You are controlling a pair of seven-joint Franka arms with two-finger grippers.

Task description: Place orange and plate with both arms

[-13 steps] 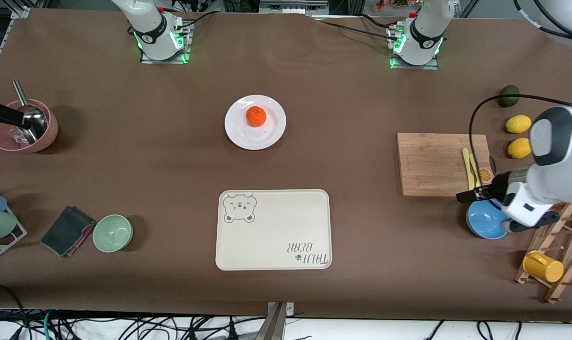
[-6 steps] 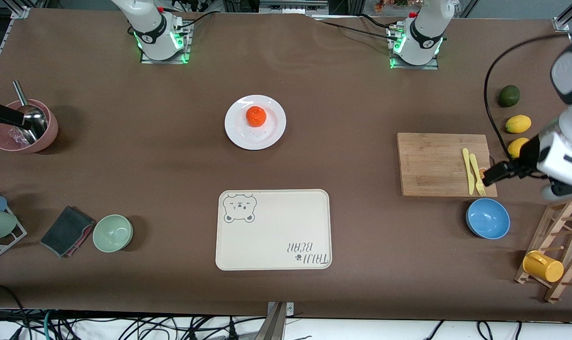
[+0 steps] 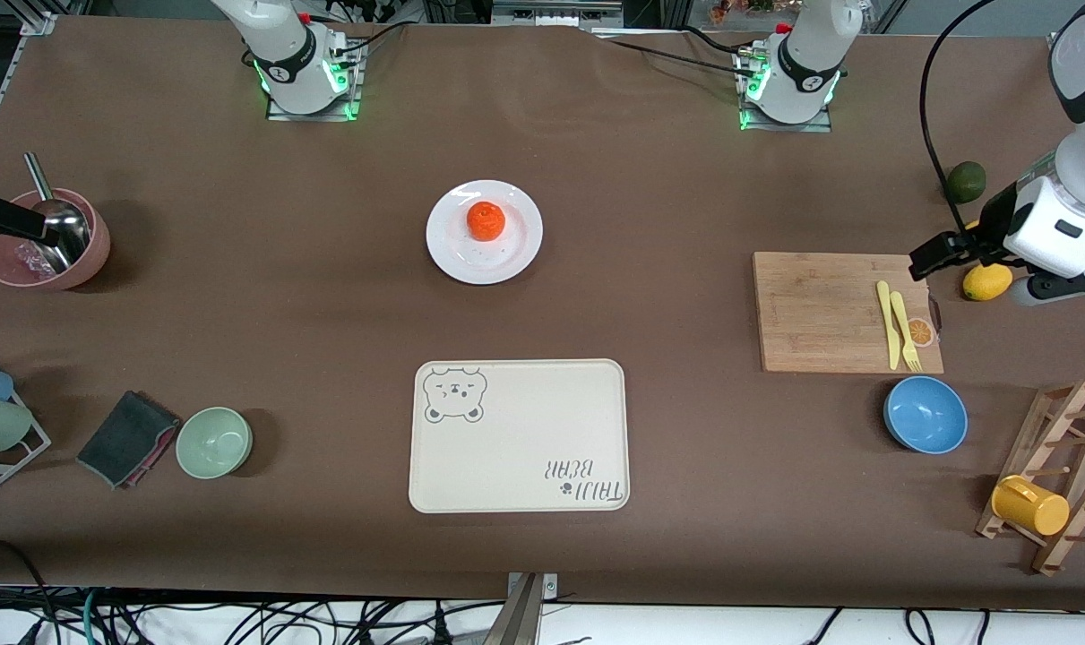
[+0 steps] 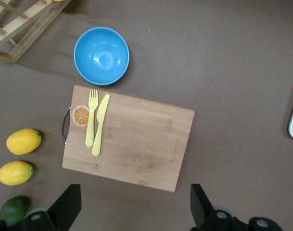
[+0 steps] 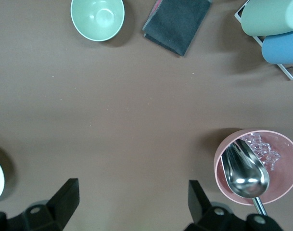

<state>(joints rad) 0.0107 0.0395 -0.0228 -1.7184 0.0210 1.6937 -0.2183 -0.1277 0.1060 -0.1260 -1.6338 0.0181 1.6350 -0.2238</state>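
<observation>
Orange point(image 3: 486, 220) sits on the white plate point(image 3: 521, 252), a bit off centre, toward the robot bases. Plate rests on the brown table point(image 3: 650, 197) mid-table, farther from the front camera than the cream bear-print tray point(image 3: 542, 421), well apart from both pincers.

Left gripper point(image 3: 932, 258) is up in the air at the left arm's end of the table, over the edge of the bamboo cutting board point(image 3: 820, 309), fingers point(image 4: 65, 208) spread wide, grasping nothing. Under it in the left wrist view: cutting board with yellow plastic fork point(image 4: 91, 118) and yellow plastic knife point(image 4: 100, 126) lying side by side next to an orange-slice sticker point(image 4: 81, 116). Blue bowl point(image 4: 101, 55) just off the board, nearer the front camera. Two lemons point(image 4: 23, 141) and a dark green avocado point(image 4: 13, 210) near the gripper, by the board's handle end. Wooden rack point(image 3: 1057, 466) with a yellow cup point(image 3: 1029, 505) well apart from it.

Right gripper point(image 5: 132, 202) is at the right arm's end of the table, over bare table beside the pink bowl point(image 5: 286, 190); fingers point(image 5: 64, 199) wide apart, empty. Pink bowl holds a metal scoop point(image 5: 245, 171) and ice. Green bowl point(image 5: 97, 18), dark folded cloth point(image 5: 177, 21) and a wire rack with green and blue cups point(image 5: 273, 24) lie nearer the front camera than this gripper's spot.
</observation>
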